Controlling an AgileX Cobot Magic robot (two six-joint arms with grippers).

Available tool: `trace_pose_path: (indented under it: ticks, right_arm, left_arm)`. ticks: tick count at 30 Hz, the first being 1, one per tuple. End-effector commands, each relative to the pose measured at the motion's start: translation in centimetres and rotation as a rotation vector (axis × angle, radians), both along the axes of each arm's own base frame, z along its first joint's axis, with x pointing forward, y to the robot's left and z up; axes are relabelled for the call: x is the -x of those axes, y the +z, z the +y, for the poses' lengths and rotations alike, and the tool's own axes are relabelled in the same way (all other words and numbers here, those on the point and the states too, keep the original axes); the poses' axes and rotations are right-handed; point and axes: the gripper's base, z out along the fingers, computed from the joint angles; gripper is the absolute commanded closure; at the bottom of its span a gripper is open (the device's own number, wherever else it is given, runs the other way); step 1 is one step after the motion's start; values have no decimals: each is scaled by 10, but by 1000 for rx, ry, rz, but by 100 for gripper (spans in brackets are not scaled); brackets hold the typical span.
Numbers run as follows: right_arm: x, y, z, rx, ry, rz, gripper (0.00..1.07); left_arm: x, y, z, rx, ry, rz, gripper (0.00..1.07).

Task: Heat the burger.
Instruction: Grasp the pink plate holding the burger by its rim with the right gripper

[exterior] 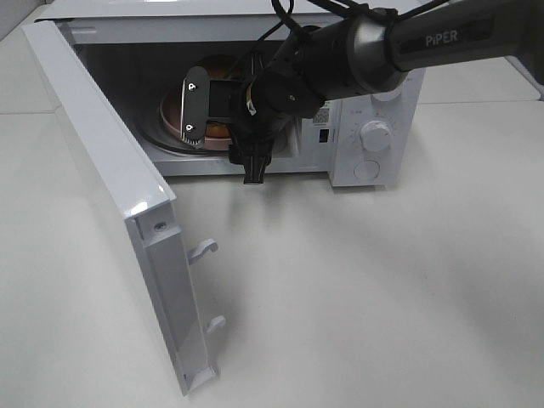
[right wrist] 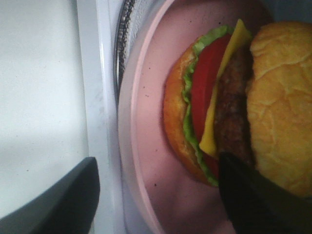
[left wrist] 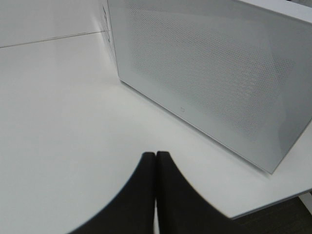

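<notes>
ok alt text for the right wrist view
A burger sits on a pink plate inside the microwave, its bun, patty, cheese, tomato and lettuce layers showing. The right gripper is open, one dark finger in front of the burger's edge.

Golden-brown burger (right wrist: 229,97), pink plate (right wrist: 146,156), white microwave (exterior: 374,166) — dotted side panel (left wrist: 209,73)

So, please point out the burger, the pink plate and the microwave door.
burger (right wrist: 280,107), right wrist view, top bun.
pink plate (right wrist: 148,161), right wrist view, bare surface near rim.
microwave door (exterior: 102,127), exterior high view, white upper part.
</notes>
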Motion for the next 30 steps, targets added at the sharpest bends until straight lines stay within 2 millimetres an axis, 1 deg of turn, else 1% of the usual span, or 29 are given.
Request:
trace_pose_path:
  ticks: [1, 19, 21, 25, 28, 29, 30]
  right_arm:
    - [-3, 5, 1, -25, -3, -15, 39]
    - [-4, -30, 4, -19, -10, 40, 40]
    - [-7, -36, 5, -8, -16, 47, 40]
    - [-9, -37, 7, -14, -14, 41, 41]
    - [-11, -38, 9, -16, -15, 37, 44]
    - [-12, -39, 9, -17, -16, 38, 48]
    - [-12, -39, 9, -17, -16, 38, 48]
  left_arm:
    - [2, 0, 0, 10, 3, -23, 107]
    - [2, 0, 0, 10, 3, -23, 107]
    - [2, 0, 0, 10, 3, -23, 107]
    - [2, 0, 0, 10, 3, -23, 107]
    - [2, 0, 0, 10, 3, -23, 107]
    - [2, 0, 0, 10, 3, -23, 107]
    - [2, 0, 0, 10, 3, -23, 107]
